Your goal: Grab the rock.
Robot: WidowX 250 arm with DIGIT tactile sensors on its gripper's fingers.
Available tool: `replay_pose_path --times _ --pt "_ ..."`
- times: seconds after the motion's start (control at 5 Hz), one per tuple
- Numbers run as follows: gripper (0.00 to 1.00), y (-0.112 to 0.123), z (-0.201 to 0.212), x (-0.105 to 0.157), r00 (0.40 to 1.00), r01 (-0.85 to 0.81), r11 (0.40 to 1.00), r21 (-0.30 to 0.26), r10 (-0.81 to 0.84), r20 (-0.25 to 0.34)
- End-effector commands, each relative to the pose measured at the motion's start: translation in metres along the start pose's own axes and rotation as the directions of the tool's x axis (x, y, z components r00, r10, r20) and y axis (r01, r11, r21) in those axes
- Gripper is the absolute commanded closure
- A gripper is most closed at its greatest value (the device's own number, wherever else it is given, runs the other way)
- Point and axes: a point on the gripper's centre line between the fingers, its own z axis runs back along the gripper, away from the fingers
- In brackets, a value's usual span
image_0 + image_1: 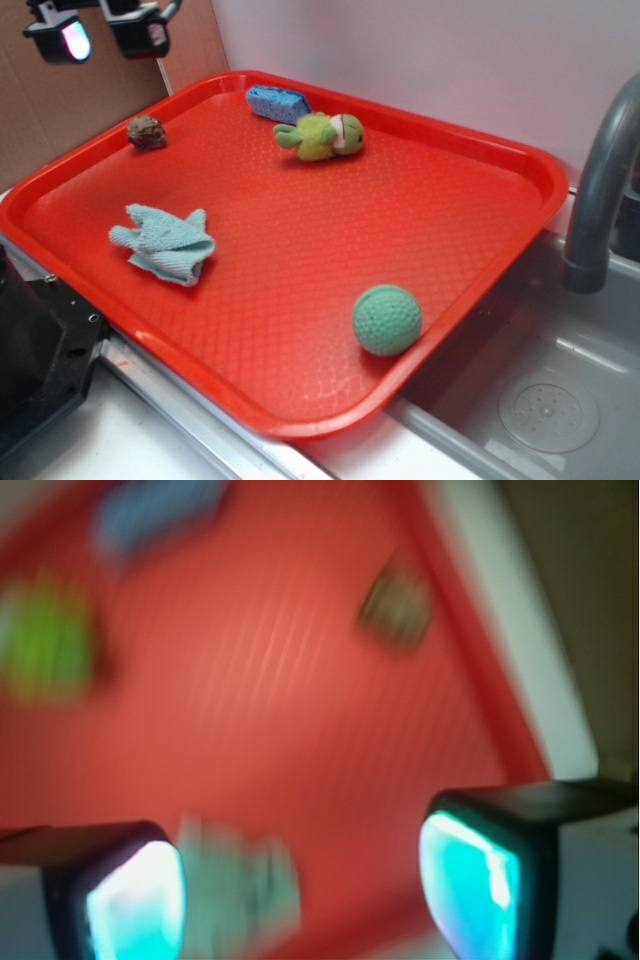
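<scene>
Wrist view: jaws are seen spread wide apart, nothing between them, both pads [135, 900] lit cyan at the bottom edge. Gripper [105, 35] is held high above the tray's far-left corner in the exterior view, well clear of everything.

Rock [146, 132] lies on the tray [470, 230] near the far-left rim, alone; sponge [279, 102] and green plush [320, 136] sit further along the back, cloth [165, 242] nearer the front, ball [387, 319] well apart at the near-right edge.

Risks, as judged:
- Rock is small, lumpy and roundish; it could be squirted out or rolled if the jaws are closed off-centre.
- Rim is close beside it; a finger could be landed on the raised edge if the descent drifts outward.
- Wrist frame is heavily motion-blurred, so alignment cannot be trusted from it.

View differences: height of the gripper above the tray and the ball are given only by the exterior view. Jaw opening is shown by both views; in the wrist view the rock [395, 605] appears ahead and right of centre.
</scene>
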Motion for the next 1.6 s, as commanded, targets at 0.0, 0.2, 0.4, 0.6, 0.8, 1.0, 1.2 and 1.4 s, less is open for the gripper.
replay_pose_path --times 0.0,0.2,0.4,0.6,0.8,1.0,1.2,1.4 --pt "0.0 0.005 0.013 0.008 0.998 -0.008 1.0 0.001 0.008 0.055" --pt "0.0 0.005 0.013 0.008 0.998 -0.008 1.0 0.001 0.008 0.055" --pt "0.0 0.03 -0.038 0.052 0.964 -0.253 0.967 -0.044 0.255 0.072" --pt "0.0 0.025 -0.054 0.06 0.861 -0.475 0.88 -0.024 0.47 0.195" --pt "0.0 0.027 -0.057 0.045 0.719 -0.669 0.743 -0.033 0.657 0.226" --pt "0.0 0.028 -0.046 0.035 0.702 -0.683 0.729 -0.032 0.668 0.248" --pt "0.0 0.036 -0.047 0.03 0.729 -0.65 0.758 -0.04 0.638 0.246" --pt "0.0 0.044 -0.057 0.039 0.758 -0.616 0.787 -0.019 0.599 0.259"
